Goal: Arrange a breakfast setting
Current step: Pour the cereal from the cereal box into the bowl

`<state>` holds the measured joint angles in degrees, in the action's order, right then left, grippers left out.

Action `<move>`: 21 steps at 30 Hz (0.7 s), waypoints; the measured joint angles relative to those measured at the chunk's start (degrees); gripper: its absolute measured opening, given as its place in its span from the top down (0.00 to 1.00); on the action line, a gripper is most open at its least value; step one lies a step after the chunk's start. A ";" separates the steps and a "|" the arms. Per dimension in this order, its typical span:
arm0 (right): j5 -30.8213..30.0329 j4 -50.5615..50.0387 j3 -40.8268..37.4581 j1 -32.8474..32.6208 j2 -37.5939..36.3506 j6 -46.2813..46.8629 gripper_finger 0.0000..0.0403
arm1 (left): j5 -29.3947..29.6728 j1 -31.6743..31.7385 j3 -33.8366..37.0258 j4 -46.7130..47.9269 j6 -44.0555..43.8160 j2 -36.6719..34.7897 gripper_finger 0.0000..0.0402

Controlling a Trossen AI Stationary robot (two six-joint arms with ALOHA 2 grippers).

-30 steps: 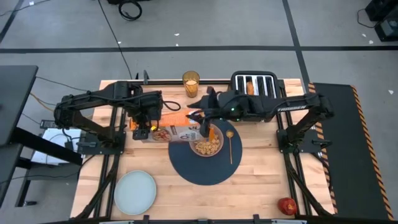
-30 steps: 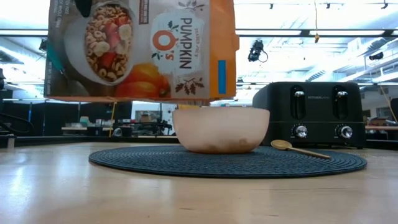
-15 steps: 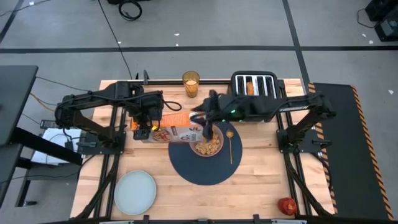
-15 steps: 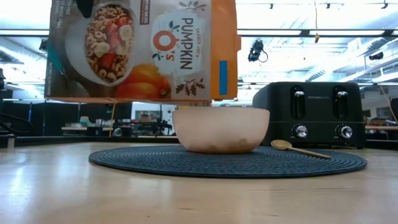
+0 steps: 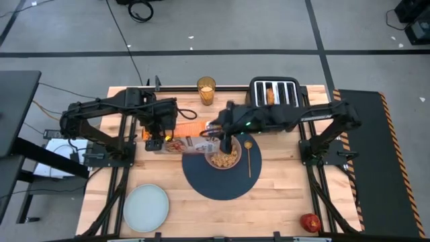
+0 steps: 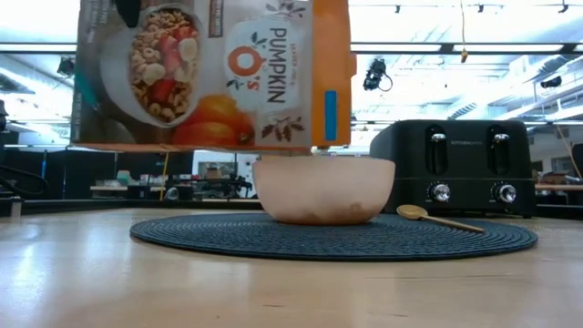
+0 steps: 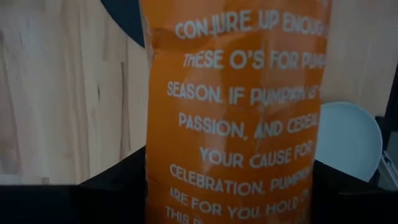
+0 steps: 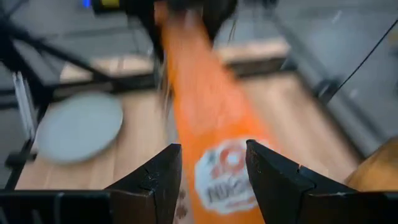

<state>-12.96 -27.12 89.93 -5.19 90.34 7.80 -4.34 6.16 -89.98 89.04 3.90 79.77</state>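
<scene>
A brown-and-orange cereal box hangs level on its side above the table, one end over the pinkish bowl, which holds cereal. The bowl stands on the dark-blue mat, and the gold spoon lies on the mat beside it. My left gripper is shut on the box's left end. My right gripper is part open at the end over the bowl, holding nothing. The plate, the apple and the juice glass rest on the table. Toast stands in the toaster. My left gripper pinches the box near its left end, with the orange narrow panel between its two fingers. The fingers point down from above and lie across the box. The box hangs level, clear of the table. My right gripper has its two fingers apart at the box's end over the bowl, without pinching it. It comes slanting down from the table's right side, along the box. That end hangs just above the bowl's rim.
The black four-slot toaster stands at the far edge behind the mat, and the glass is to its left. Bare wood lies between the plate at the near left and the apple at the near right.
My right gripper has tipped a little further downward at the wrist. The box's end over the bowl has turned slightly. The box stays aloft over the bowl, and my left gripper has kept still.
</scene>
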 joint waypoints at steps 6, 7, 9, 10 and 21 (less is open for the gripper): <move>-2.65 -5.49 -0.49 -0.95 -1.36 1.73 0.54 | -0.18 -0.04 0.00 0.55 0.18 0.00 0.36; -1.76 -8.82 -0.89 -1.11 -0.90 2.37 0.54 | -0.19 -0.02 0.00 0.55 0.29 0.00 0.36; -2.57 -12.08 -0.83 -1.24 -0.59 3.11 0.54 | 0.04 -0.02 0.07 1.26 0.90 0.13 0.36; -4.58 -13.29 -0.77 -1.27 -1.05 4.31 0.54 | 0.02 -0.01 0.07 1.17 1.02 0.11 0.36; -1.84 -15.13 -0.69 -0.96 -2.28 6.64 0.54 | 0.00 0.00 0.05 1.04 0.85 0.07 0.36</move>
<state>-14.80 -42.24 89.24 -6.15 88.06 14.44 -4.34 6.15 -89.93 90.07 4.75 79.83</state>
